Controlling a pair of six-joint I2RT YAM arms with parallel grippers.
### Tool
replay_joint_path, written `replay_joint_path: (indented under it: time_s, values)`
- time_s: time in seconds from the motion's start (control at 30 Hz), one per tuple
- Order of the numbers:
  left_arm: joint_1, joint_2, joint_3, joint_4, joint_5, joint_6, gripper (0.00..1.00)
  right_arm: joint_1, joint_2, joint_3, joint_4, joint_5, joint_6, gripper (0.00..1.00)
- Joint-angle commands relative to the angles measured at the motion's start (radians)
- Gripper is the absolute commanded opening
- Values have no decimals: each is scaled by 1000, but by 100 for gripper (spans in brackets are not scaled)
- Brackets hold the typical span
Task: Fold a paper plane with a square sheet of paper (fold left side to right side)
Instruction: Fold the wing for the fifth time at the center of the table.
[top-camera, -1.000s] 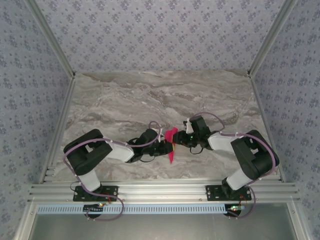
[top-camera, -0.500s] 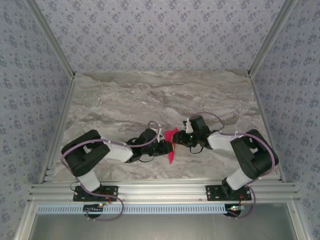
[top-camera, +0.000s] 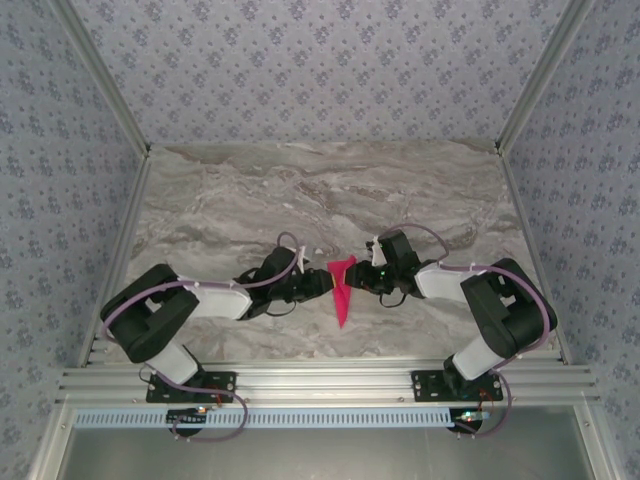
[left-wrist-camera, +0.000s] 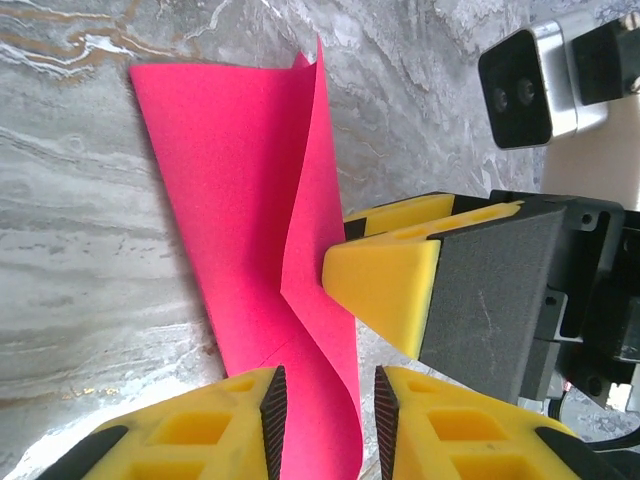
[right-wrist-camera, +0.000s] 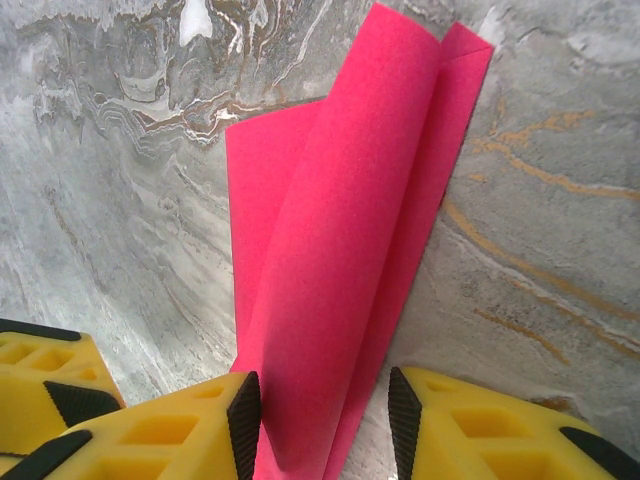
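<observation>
The magenta-pink sheet of paper (top-camera: 342, 295) lies on the marble table, folded into a slim dart pointing toward the near edge, like a paper plane. One long flap (left-wrist-camera: 310, 200) stands up loosely along the crease. My left gripper (top-camera: 322, 286) is at the paper's left side and my right gripper (top-camera: 358, 281) at its right. The left gripper (left-wrist-camera: 330, 395) is open, with nothing between its pads. The right gripper (right-wrist-camera: 322, 415) is open around the curled fold (right-wrist-camera: 340, 250). Its left pad touches the paper and a sliver of table shows at the right pad.
The marble table (top-camera: 250, 200) stretches away behind and to both sides of the paper. Patterned walls and metal rails (top-camera: 320, 380) bound it. The right gripper's yellow finger (left-wrist-camera: 385, 285) sits close against the raised flap. The left gripper's finger (right-wrist-camera: 40, 390) is near the right gripper.
The left gripper's jaws have come apart and let go of the paper. The left arm has drawn back leftward, uncovering more of the dart. The right arm has stayed put.
</observation>
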Motion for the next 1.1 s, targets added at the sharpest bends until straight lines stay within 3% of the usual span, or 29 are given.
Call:
replay_joint_path:
  time_s: [0.0, 0.53, 0.87, 1.07]
  values:
    - [9, 46, 48, -7, 32, -8, 31, 10, 54, 1, -36, 28, -5, 43]
    - [10, 205, 109, 127, 118, -82, 29, 12, 48, 5, -44, 22, -8, 43]
    - [13, 220, 110, 153, 108, -86, 6, 11, 44, 6, -45, 16, -10, 43]
    - [29, 183, 93, 106, 88, -57, 0, -28, -30, 9, -38, -30, -16, 46]
